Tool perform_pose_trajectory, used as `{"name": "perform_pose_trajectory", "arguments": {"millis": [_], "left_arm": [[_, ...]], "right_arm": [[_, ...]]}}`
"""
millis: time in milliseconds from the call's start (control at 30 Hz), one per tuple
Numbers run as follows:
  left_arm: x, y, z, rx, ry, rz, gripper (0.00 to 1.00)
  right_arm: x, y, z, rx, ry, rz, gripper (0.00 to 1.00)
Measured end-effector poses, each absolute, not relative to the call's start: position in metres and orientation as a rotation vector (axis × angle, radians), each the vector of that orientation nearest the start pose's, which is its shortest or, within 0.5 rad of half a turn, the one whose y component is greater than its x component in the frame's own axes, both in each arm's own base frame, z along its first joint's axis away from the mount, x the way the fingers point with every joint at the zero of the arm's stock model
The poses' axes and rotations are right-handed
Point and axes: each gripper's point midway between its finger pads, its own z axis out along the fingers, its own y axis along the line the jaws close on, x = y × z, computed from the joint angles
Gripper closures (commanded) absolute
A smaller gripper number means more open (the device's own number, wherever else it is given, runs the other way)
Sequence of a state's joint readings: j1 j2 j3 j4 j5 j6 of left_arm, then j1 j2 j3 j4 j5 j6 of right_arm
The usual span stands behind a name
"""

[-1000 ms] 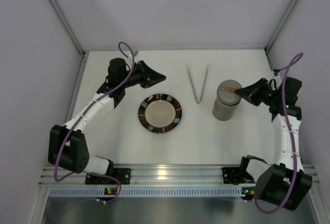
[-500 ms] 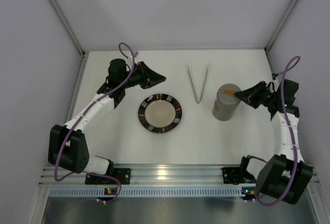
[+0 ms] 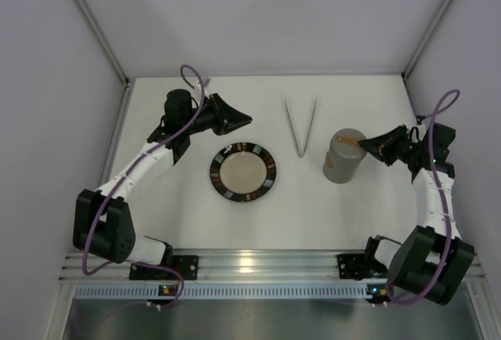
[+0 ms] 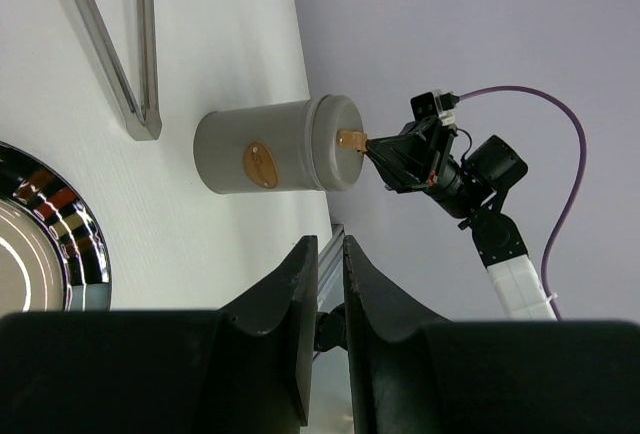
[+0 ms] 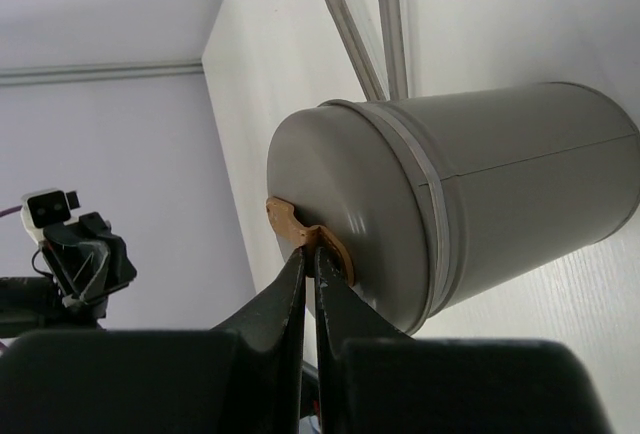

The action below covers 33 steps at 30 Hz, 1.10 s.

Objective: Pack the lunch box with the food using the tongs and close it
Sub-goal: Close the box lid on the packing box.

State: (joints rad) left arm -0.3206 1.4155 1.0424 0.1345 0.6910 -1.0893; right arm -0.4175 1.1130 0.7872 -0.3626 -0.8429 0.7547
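Observation:
The grey lunch box (image 3: 343, 157) stands right of centre with its lid (image 5: 330, 194) on. My right gripper (image 3: 362, 143) is shut on the tan tab (image 5: 298, 229) on top of the lid, reaching in from the right. The silvery tongs (image 3: 300, 124) lie in a narrow V on the table left of the lunch box, held by nothing. My left gripper (image 3: 249, 117) hovers behind the plate, jaws drawn together to a thin slit with nothing between them. No food shows in any view.
A dark-rimmed plate (image 3: 272, 169) with a bare cream centre sits between the arms. White walls enclose the table on the left, back and right. The aluminium rail (image 3: 258, 265) runs along the near edge.
The right wrist has drifted slightly right and down, still pinching the lid's tab. The left arm, tongs and plate have not moved.

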Motion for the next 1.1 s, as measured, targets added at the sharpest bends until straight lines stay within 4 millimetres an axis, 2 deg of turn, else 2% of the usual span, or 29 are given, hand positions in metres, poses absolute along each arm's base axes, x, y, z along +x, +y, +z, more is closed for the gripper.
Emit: {"name": "perform_pose_trajectory", "arguments": {"millis": [933,1000,1100], "left_arm": [[0.340,-0.261,0.276,-0.230,2.068,-1.560,0.79],[0.340,-0.261,0.276,-0.230,2.068,-1.560,0.79],[0.340,-0.261,0.275,-0.232,2.070,-1.559,0.79]], "right_arm": [[0.305,0.024,0.189,0.845,2.041,1.150,1.00],[0.305,0.023,0.189,0.839,2.046,1.136,0.97],[0.307,0.018,0.191,0.834,2.056,1.085,0.87]]}}
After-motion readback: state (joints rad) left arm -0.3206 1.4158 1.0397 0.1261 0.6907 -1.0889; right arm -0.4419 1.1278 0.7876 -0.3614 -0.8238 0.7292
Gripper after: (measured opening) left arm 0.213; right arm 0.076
